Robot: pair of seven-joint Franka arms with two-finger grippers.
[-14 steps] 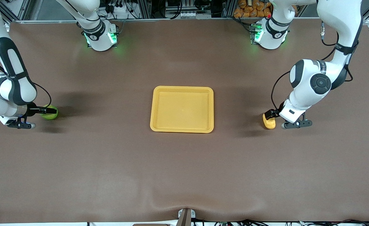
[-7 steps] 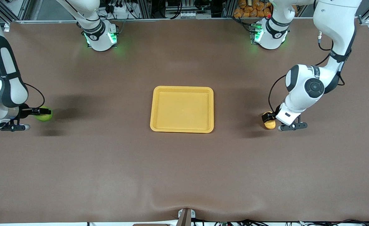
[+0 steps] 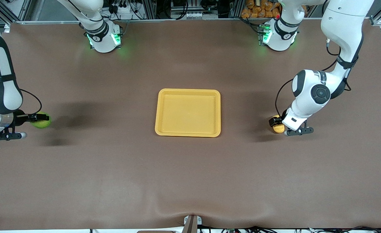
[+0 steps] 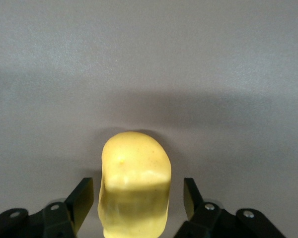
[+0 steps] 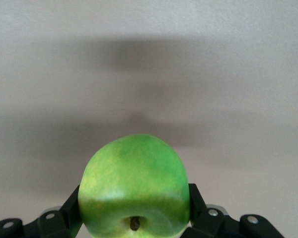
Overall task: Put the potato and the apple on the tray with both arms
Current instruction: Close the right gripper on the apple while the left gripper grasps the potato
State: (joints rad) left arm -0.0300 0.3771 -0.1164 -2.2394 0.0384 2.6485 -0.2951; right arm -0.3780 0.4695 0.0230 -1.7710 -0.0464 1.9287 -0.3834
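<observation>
Grippers at opposite table ends, tray (image 3: 187, 112) midway between them.

Right gripper (image 3: 36, 119), on an arm bent low at its end of the table, clamps the apple (image 3: 41, 120) above the table, stem dimple facing the wrist camera. Left gripper (image 3: 276, 123), below a folded elbow, straddles the potato (image 3: 278, 127) on the table; its fingers (image 4: 80, 202) stand apart from the potato's sides with gaps showing, the long axis running along the fingers.
</observation>
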